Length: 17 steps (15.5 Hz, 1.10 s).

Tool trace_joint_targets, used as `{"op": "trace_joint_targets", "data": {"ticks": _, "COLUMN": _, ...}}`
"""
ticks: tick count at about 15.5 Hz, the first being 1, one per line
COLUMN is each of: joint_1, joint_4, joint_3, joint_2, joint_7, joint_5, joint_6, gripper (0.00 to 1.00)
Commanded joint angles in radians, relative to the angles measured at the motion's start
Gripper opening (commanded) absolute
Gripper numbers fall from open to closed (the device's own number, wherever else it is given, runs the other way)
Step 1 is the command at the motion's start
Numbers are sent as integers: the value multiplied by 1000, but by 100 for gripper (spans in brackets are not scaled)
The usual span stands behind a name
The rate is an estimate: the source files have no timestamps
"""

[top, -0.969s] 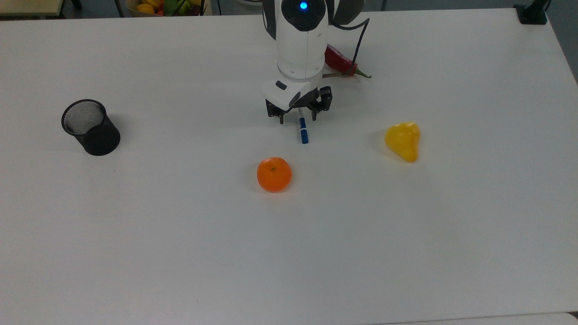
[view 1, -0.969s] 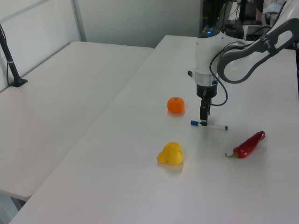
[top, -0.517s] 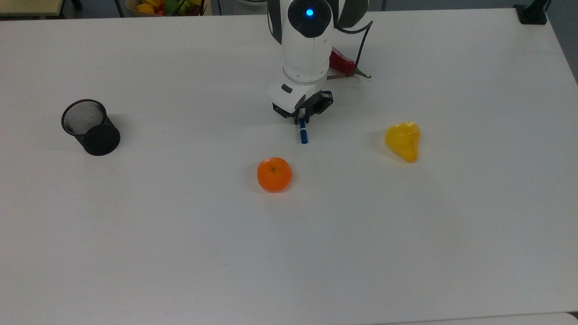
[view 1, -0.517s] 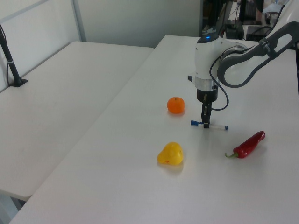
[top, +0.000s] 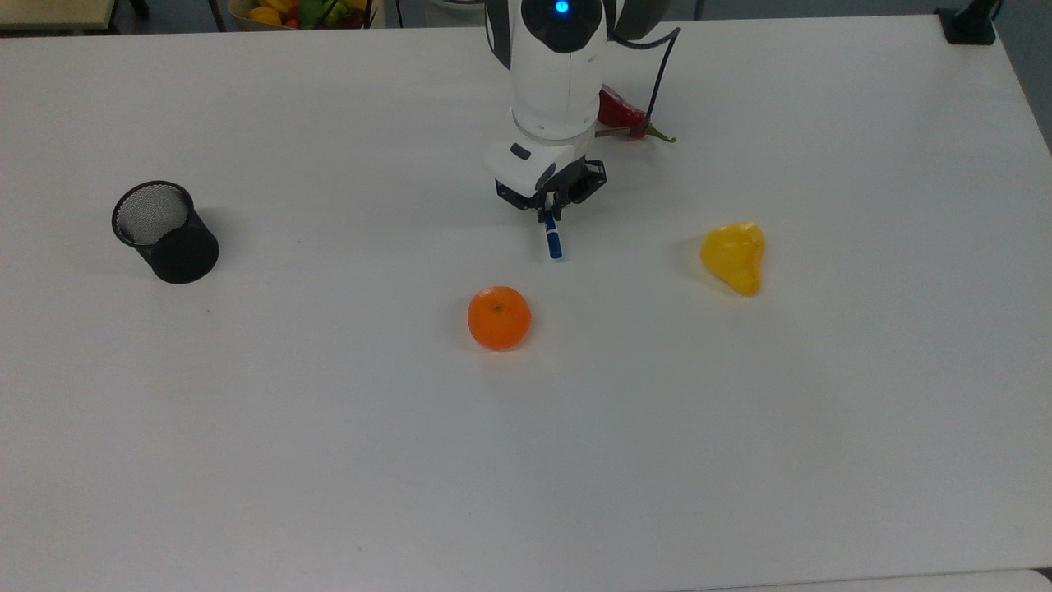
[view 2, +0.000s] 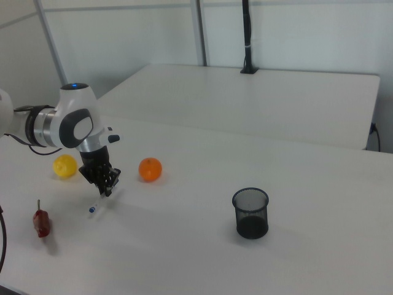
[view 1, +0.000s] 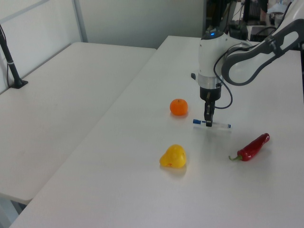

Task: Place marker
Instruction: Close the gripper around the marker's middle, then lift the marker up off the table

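Observation:
The marker [top: 554, 244] is a slim white pen with a blue cap, pointing toward the orange in the top view. My gripper [top: 549, 215] is shut on its barrel just behind the cap. In the left view the marker [view 1: 221, 125] lies level, just above the table, with my gripper [view 1: 208, 124] pinching it near the blue-capped end. In the right view the marker [view 2: 97, 204] slants down from my gripper [view 2: 108, 188], its blue tip low. The arm hides part of the barrel in the top view.
A black mesh cup [top: 164, 232] stands at the top view's left. An orange [top: 499, 317] sits just below the marker, a yellow pear [top: 734, 256] to the right, and a red chili [top: 620, 115] behind the arm. A fruit basket [top: 296, 12] sits beyond the table's far edge.
The fingers, spread around the marker a second ago, have shut on it. The marker has since risen slightly off the table.

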<state>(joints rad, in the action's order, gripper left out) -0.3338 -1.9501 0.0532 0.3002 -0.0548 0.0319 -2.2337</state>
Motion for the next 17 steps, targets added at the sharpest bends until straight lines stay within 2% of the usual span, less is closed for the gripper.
{"op": "trace_joint_targets", "data": {"ticks": 1, "joint_1": 12, "joint_4": -13, "joint_3": 2, "joint_2": -110, "joint_7": -11, "joint_5": 10, "joint_6": 98, "gripper": 0}}
{"op": "trace_joint_targets", "data": {"ticks": 4, "joint_1": 25, "joint_4": 13, "joint_3": 7, "joint_2": -196, "joint_7": -13, "joint_5": 14, "joint_6": 211, "gripper": 0}}
{"op": "trace_joint_targets", "data": {"ticks": 8, "joint_1": 91, "joint_4": 109, "joint_3": 11, "joint_2": -253, "joint_7": 4, "joint_5": 22, "joint_6": 371, "gripper": 0}}
{"op": "trace_joint_targets", "data": {"ticks": 17, "joint_1": 219, "joint_4": 201, "joint_3": 7, "joint_2": -335, "joint_7": 55, "joint_5": 49, "joint_6": 509, "gripper": 0}}
